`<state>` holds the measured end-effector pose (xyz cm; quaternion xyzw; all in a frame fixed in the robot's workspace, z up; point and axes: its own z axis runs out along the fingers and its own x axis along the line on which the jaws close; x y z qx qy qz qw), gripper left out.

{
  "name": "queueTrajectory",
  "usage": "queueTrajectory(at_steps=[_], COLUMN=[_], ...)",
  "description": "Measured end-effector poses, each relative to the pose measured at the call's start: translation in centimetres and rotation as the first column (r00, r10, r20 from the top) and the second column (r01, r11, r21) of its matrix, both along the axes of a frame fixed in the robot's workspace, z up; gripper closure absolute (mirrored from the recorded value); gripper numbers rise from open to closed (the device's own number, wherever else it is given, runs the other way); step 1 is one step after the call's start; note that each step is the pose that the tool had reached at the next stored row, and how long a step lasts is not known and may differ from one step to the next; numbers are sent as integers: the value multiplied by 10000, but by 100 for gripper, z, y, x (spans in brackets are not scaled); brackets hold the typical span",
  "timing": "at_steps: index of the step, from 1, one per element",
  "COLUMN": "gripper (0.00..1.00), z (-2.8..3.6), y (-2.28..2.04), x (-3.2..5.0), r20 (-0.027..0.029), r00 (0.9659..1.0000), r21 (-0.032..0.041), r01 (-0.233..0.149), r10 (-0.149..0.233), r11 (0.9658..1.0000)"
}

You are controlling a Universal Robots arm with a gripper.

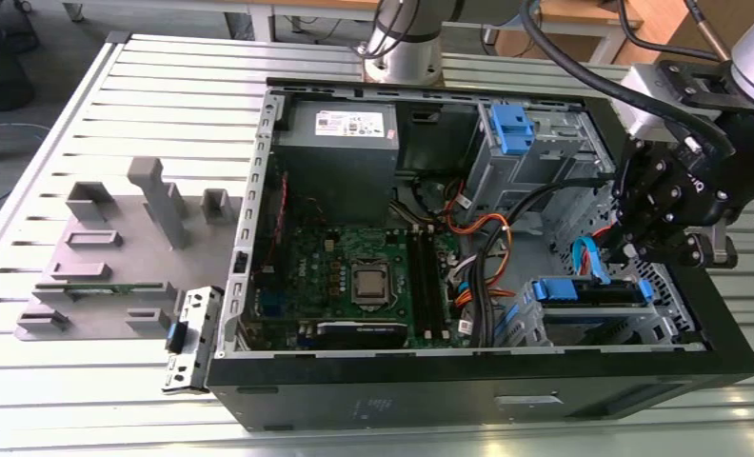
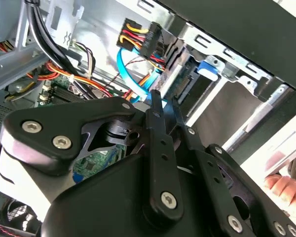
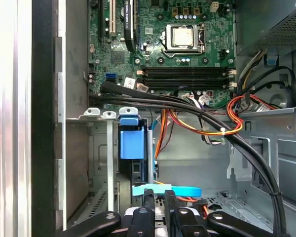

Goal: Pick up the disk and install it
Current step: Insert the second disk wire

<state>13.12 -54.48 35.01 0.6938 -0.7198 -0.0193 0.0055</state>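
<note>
The disk [image 1: 589,291] sits in its bay, just beside the end effector [image 1: 621,255].

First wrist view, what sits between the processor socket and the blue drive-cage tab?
In the first wrist view: memory slots, then a black cable bundle, separate processor socket from blue tab.

I'm working in a robotics lab or workshop. An open black desktop computer case [image 1: 479,386] lies on a slatted aluminium workbench [image 1: 161,105], with grey moulded part fixtures [image 1: 110,257] at its nine o'clock.
</note>
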Motion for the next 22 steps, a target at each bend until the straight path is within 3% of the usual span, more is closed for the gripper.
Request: queueTrajectory(at_steps=[12,22], gripper=[77,77], z=[-15,-16], y=[222,241], x=[-1,4], r20=[3,3], r00=[10000,10000], r21=[0,0], r01=[0,-2], r10=[0,2], r11=[10000,10000])
